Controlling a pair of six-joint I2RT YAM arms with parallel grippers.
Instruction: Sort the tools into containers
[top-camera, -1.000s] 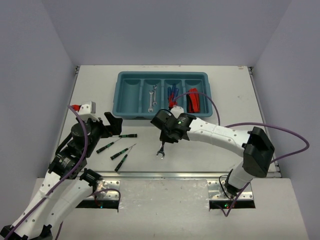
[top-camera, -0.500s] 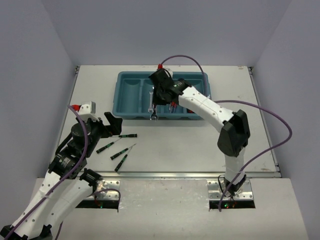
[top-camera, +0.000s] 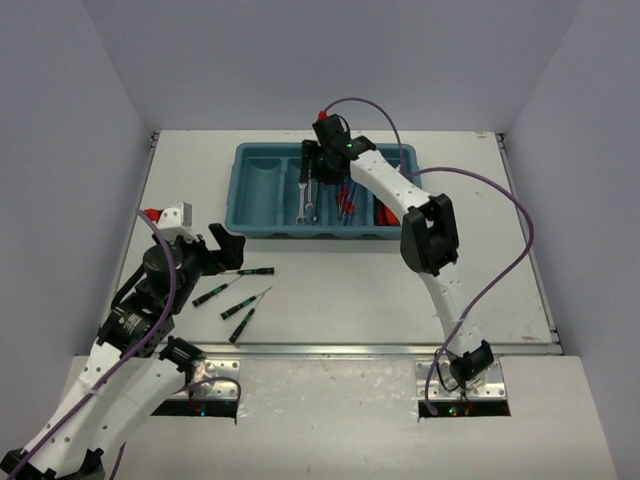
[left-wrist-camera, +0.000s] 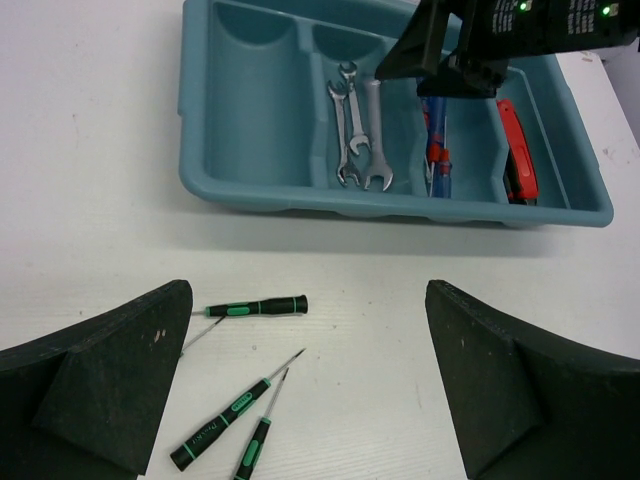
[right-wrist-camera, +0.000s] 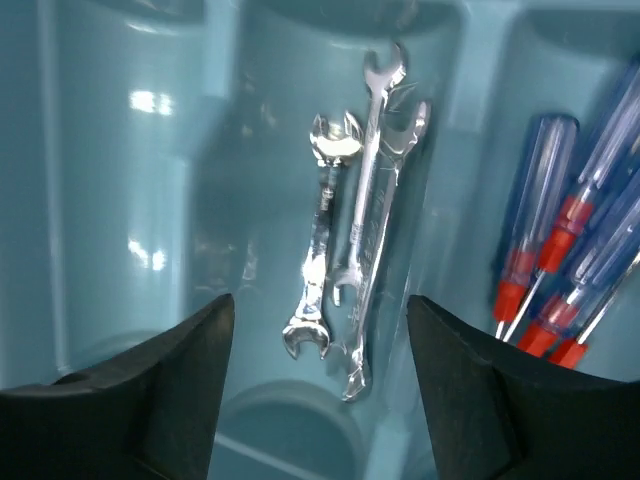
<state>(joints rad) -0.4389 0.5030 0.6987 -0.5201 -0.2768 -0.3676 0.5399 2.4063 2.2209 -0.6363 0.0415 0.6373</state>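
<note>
The right gripper (right-wrist-camera: 317, 330) hangs just above the tray (left-wrist-camera: 400, 205), its jaws apart with nothing between them. Directly under it, three silver wrenches (right-wrist-camera: 355, 250) lie side by side, touching, in the second compartment from the left. The blue-handled screwdrivers (right-wrist-camera: 550, 240) lie in the next compartment to the right, and the red-and-black pliers (left-wrist-camera: 515, 150) in the one on the far right. The left gripper (left-wrist-camera: 308, 330) hovers over the table (left-wrist-camera: 100, 150) in front of the tray, jaws spread wide and holding nothing. Four thin screwdrivers (left-wrist-camera: 235, 405) with black-and-green handles lie loose on the table below it.
</note>
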